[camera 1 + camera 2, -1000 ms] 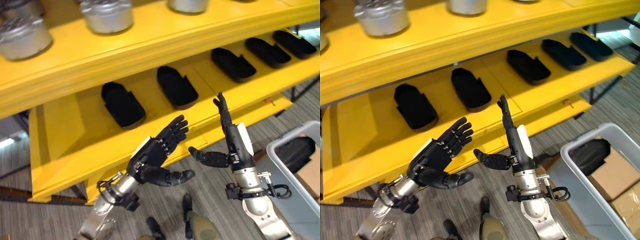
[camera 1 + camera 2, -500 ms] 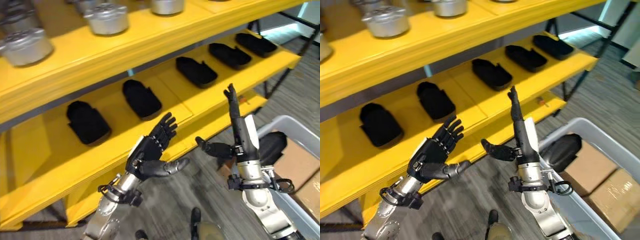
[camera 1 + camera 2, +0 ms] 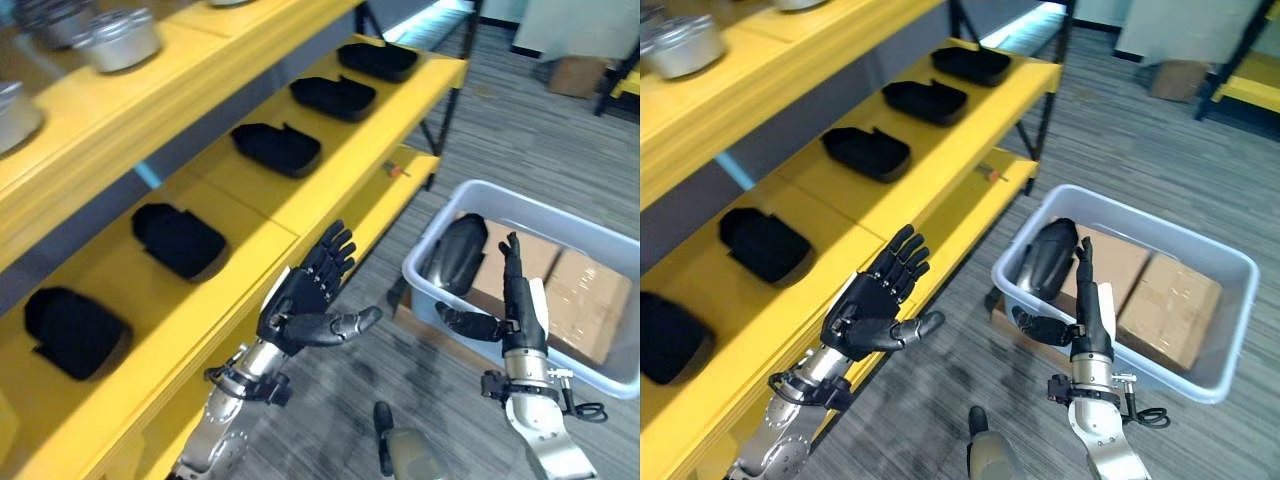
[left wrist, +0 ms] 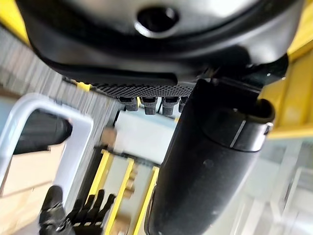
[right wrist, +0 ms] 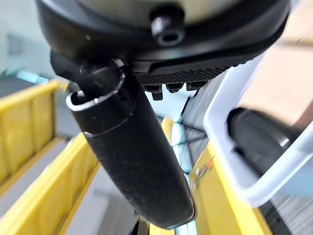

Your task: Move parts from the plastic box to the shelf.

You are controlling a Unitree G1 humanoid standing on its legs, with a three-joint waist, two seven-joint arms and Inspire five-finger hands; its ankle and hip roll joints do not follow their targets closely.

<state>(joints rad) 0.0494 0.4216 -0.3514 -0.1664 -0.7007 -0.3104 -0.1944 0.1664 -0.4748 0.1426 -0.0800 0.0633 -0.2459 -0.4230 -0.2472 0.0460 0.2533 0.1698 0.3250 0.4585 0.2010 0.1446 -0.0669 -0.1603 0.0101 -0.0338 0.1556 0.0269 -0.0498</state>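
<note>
Grey carpet floor lies open to your right of the yellow shelf, where five black parts sit in a row. Since the earlier frame your view has swung right, bringing the whole plastic box into sight; one black part leans against its near wall. Your left hand and right hand hang spread and empty, the left beside the shelf edge, the right over the box.

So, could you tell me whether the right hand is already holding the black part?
No, the right hand is open beside the black part, which leans inside the plastic box.
</note>
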